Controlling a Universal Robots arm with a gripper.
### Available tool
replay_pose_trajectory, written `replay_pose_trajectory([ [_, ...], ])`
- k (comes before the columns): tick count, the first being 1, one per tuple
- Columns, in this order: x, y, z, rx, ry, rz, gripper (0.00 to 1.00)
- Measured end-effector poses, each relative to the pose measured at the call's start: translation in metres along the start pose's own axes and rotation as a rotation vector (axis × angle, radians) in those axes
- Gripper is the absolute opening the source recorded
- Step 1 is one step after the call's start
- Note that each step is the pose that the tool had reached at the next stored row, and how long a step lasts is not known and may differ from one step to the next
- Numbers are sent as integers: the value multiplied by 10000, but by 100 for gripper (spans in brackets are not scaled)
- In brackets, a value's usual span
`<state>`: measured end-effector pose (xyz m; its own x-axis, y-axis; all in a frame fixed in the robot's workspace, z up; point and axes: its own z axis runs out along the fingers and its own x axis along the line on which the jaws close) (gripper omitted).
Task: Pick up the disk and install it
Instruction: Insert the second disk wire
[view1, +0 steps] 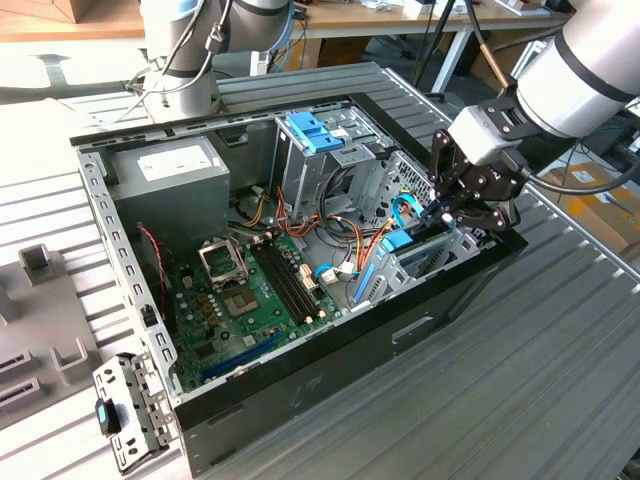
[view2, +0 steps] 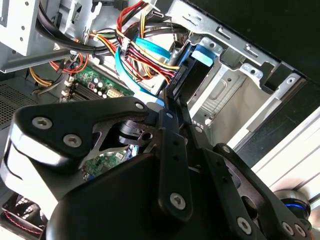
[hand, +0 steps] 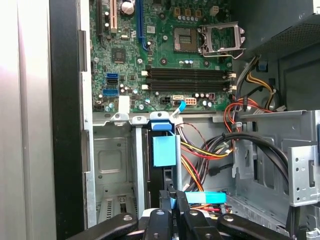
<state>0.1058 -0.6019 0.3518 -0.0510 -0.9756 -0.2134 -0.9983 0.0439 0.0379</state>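
Disk (hand: 164, 172): stands on edge in the drive cage (hand: 112, 165) at the case's front end, on the exterior view's right; dark slab w/ light-blue carrier piece on it, also seen in the second wrist view (view2: 192, 80)
Gripper (hand: 173, 196): down inside the case (view1: 330, 360) over that bay; fingers drawn nearly together, and we judge them clamped on the thin rear edge of it, a blue sliver showing betw. the tips
Same in second wrist view: gripper (view2: 170, 107) tips meet right at the slab's end
Handling, our guess: metal-bodied, so stiff and fairly heavy for its size; smooth sides, prob. slippery; shock-sensitive inside, so no knocks
Where to hold: across the two broad faces or the long side edges, away from connector end and circuit side; edge pinch gives little contact, may pivot
Nearby: cable bundle (hand: 210, 150) (red/yellow/orange + blue flat cable) just beside the bay; could snag
Counts: 1 drive, 1 gripper, 1 case, 1 motherboard (view1: 255, 300), 1 power supply (view1: 165, 165), 1 blue bracket (view1: 313, 130) on the upper cage, 1 CPU socket (hand: 220, 37), lid up
Loose parts outside case, exterior view's left: too unclear to us to name
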Motion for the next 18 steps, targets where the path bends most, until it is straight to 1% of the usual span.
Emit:
replay_pose_trajectory([
  [2, -2, -15, 2, -2, -3, -6, 16],
  [6, 1, -18, 13, -5, -1, -26, 16],
  [8, 2, -18, 19, -16, -14, -73, 16],
  [9, 3, -18, 25, -23, -62, -93, 16],
  [10, 3, -18, 28, -29, -186, -100, 16],
  [11, 4, -18, 31, -37, -355, -104, 16],
  [12, 5, -18, 34, -40, -415, -106, 16],
  [13, 8, -19, 37, -41, -423, -107, 16],
  [18, 26, -20, 57, -41, -424, -107, 16],
])
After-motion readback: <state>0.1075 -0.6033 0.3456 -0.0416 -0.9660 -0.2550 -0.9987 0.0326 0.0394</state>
